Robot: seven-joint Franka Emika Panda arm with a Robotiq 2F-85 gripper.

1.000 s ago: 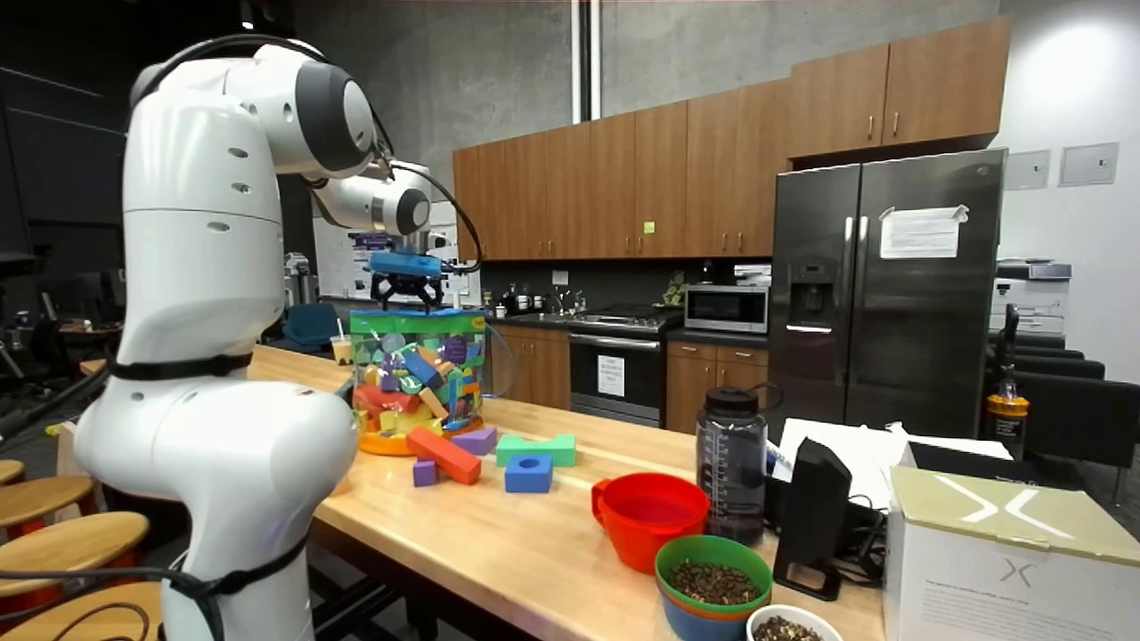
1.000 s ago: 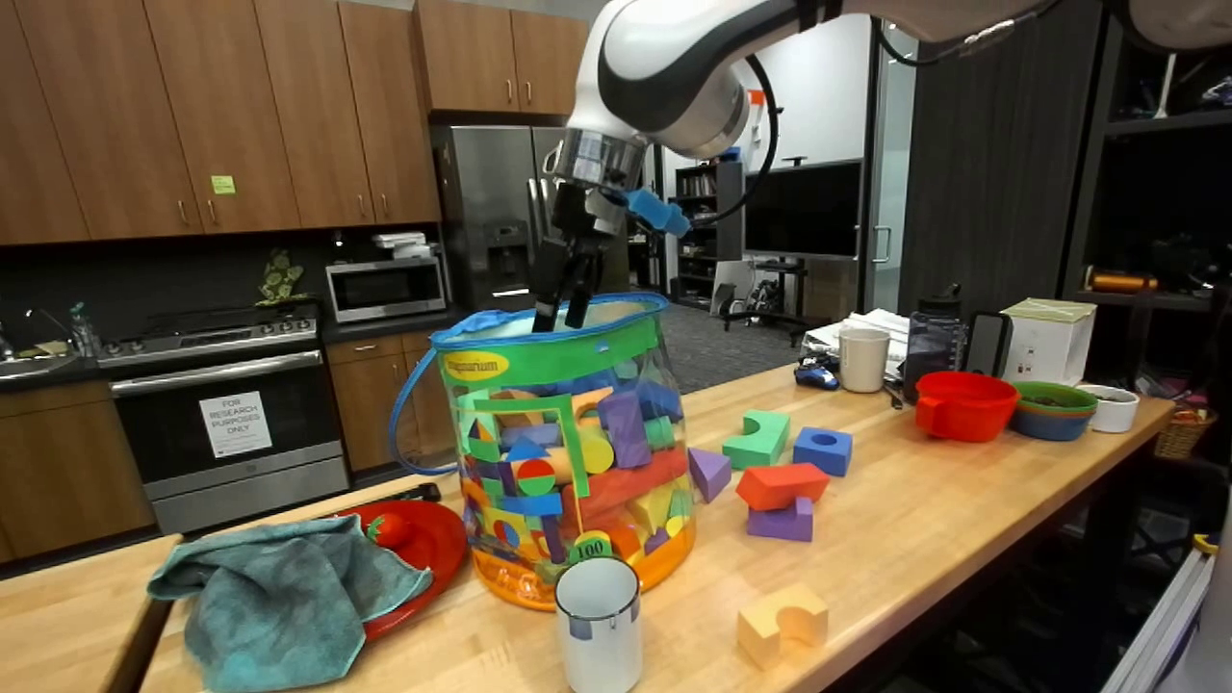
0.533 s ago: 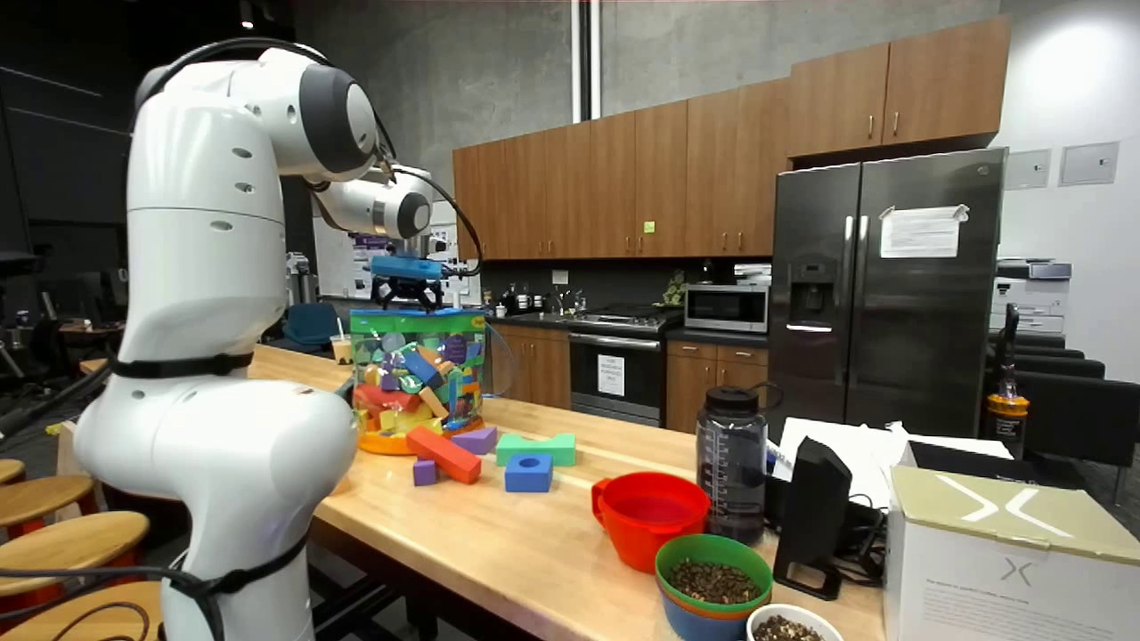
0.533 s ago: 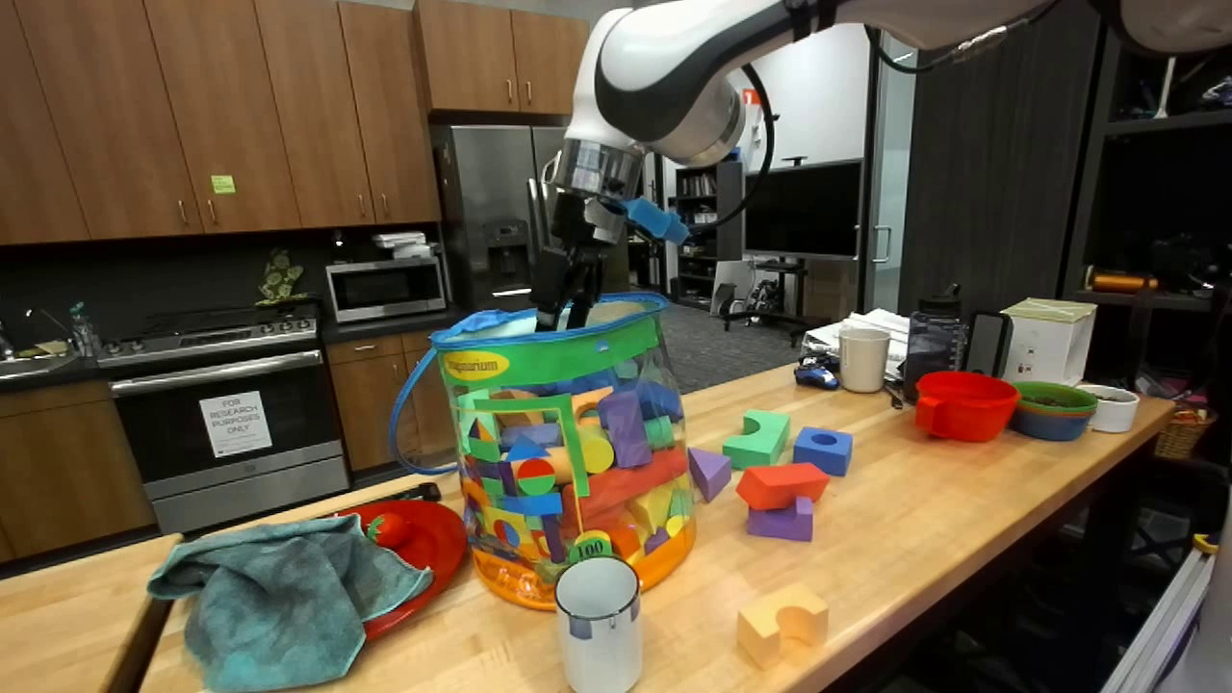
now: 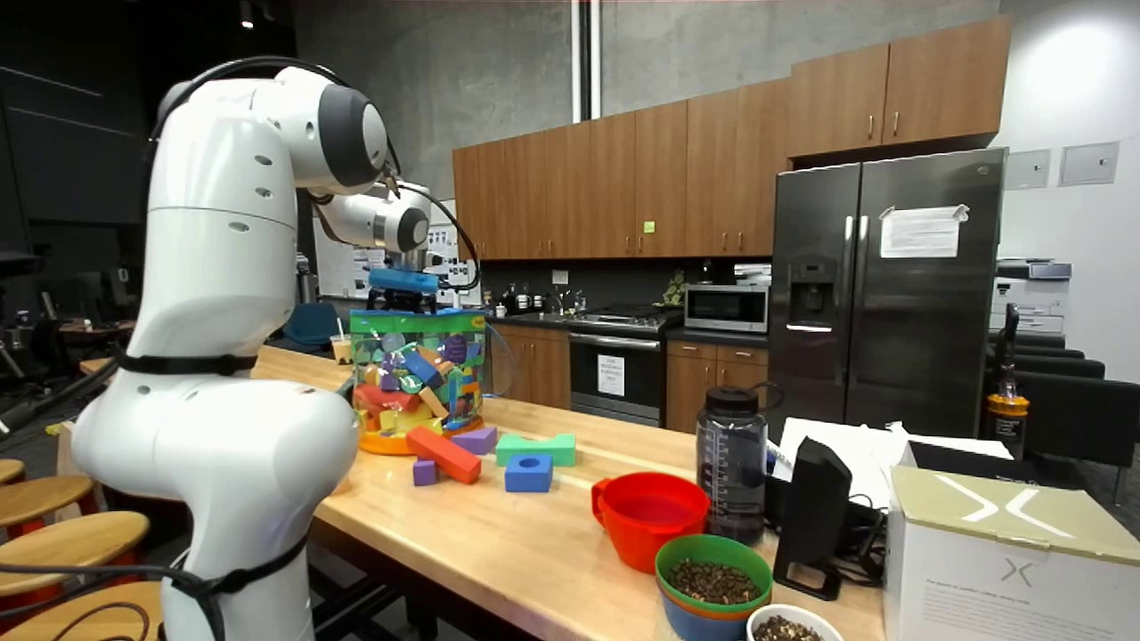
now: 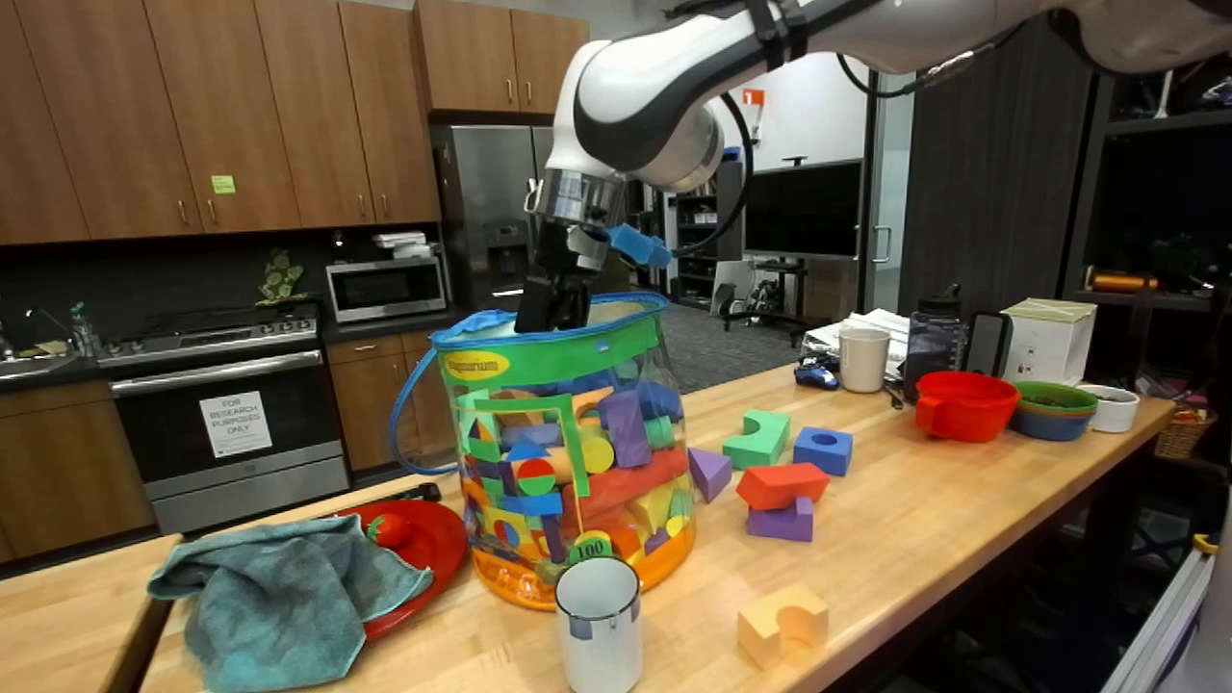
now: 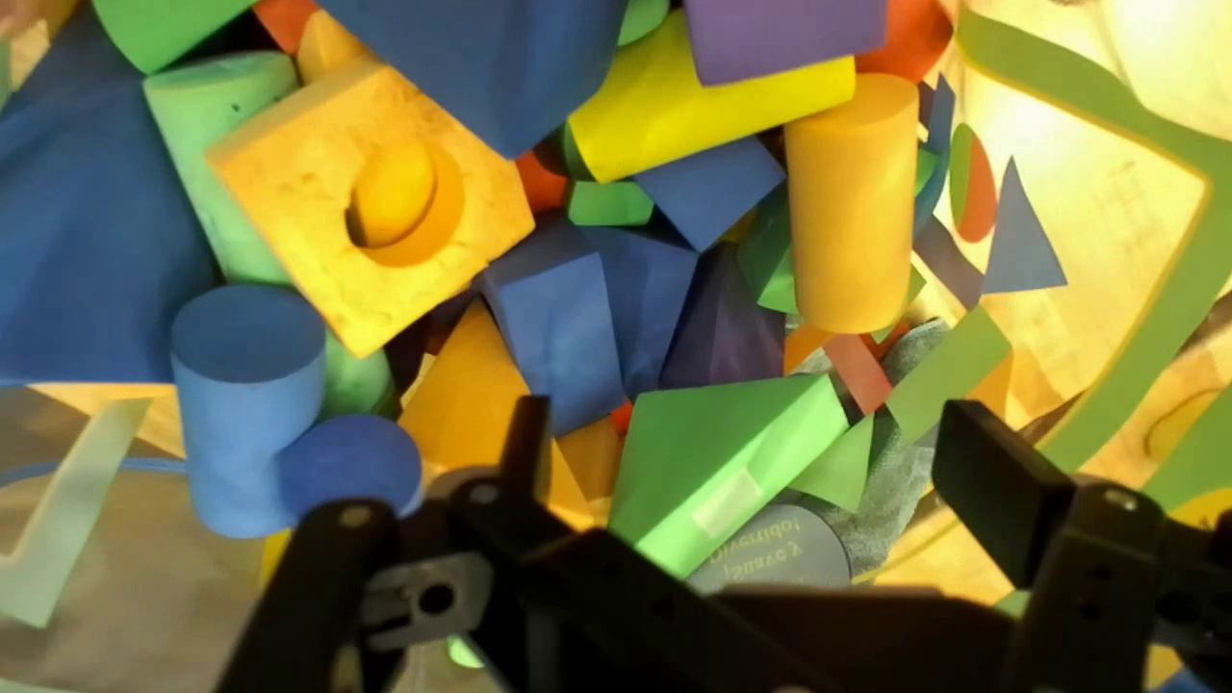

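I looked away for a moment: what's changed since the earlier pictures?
The gripper has moved down, deeper into the mouth of the bag. Its jaws stand open; nothing was taken hold of or let go. The bag, the red block and the white mug stayed put.

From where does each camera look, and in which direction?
Exterior view: beside the arm, which fills its left; faces stove and fridge.
Exterior view: near the white mug, facing the bag; arm across the top right.
Wrist view: above the bag's blocks, facing down; open hand at the bottom.
Both exterior views share bag, fridge and red bowl.
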